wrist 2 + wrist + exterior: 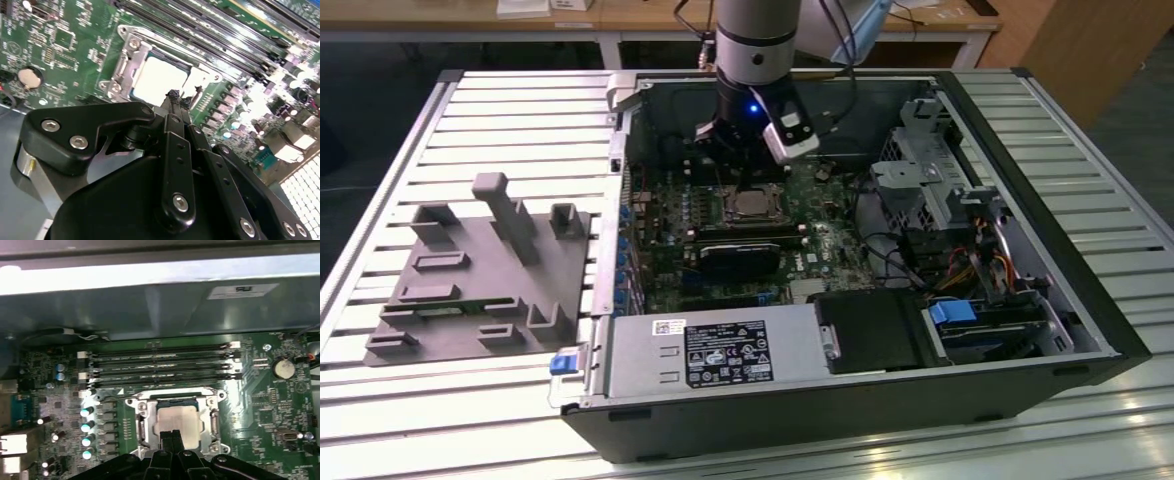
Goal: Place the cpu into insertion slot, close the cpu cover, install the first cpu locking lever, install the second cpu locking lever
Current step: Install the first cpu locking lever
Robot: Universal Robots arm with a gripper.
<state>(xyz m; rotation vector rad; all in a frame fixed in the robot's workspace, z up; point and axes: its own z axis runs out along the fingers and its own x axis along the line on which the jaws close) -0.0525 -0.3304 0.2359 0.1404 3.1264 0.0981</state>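
Cover down; latching stage, by my reading.
Mid-motherboard point(280, 410), the cpu cover point(141, 422) lies flat around the cpu point(182, 417), which sits in the insertion slot point(216, 427). The gripper point(172, 436) has its fingers pressed together, empty, at the cover's edge. Latching needs an exact push.

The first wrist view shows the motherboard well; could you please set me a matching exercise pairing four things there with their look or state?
Things:
1. cpu
2. cpu cover
3. memory slots
4. gripper

Descriptions:
A. long black parallel rows
B. pale silver-grey square
C. black fingers shut, tips at the chip's edge
D. silver metal frame around the chip

Pairs: 1-B, 2-D, 3-A, 4-C
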